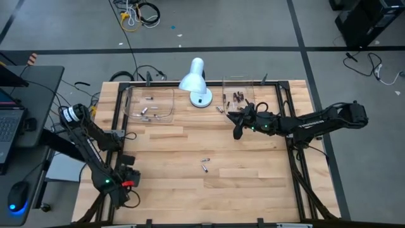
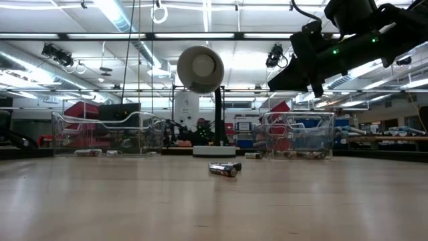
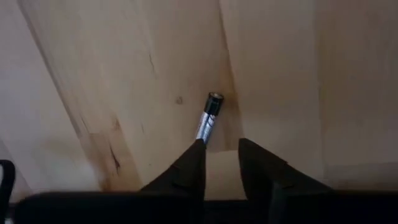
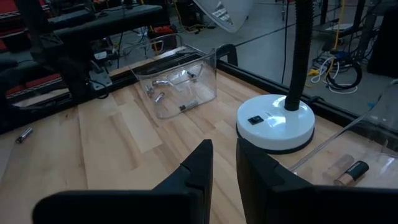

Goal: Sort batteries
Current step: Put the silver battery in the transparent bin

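Close to the lens, the left pincer (image 3: 221, 158) hangs over the wooden surface (image 3: 124, 74) with its fingers a little apart and gripping nothing — a silvery battery (image 3: 208, 118) lies just past the tips, its near end hidden behind one finger.

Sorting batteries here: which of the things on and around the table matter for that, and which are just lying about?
Job things:
- loose batteries mid-table
- battery by the left gripper
- left clear tray with silvery batteries
- right clear tray with dark batteries

Just lying about:
- white desk lamp
- laptop and mouse on the side desk
- floor cables
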